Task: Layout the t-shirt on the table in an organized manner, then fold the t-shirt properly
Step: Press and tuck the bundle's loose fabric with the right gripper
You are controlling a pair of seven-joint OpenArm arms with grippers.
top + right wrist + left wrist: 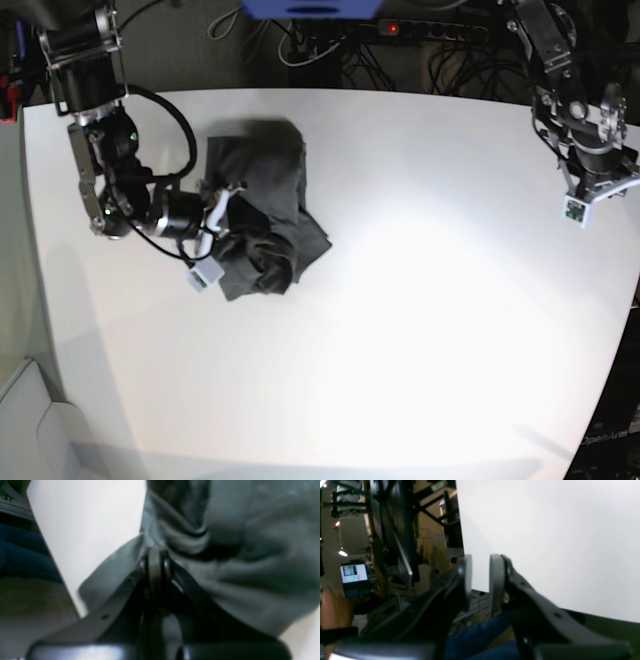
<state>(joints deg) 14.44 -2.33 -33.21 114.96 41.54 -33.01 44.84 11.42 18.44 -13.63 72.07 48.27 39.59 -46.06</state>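
We see the limp, dark grey t-shirt (258, 215) crumpled at the table's (420, 300) ten o'clock; the right gripper (155, 555) pinches a fold, while the left gripper (480, 580), slightly parted, holds nothing.

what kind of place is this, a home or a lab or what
Most likely a robot lab or workshop: a bare white table with two robot arms mounted at its edges, tangled cables and a power strip behind it, and dark metal racks nearby.

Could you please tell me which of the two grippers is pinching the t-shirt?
The right gripper, shut on the crumpled t-shirt. The left gripper holds nothing.
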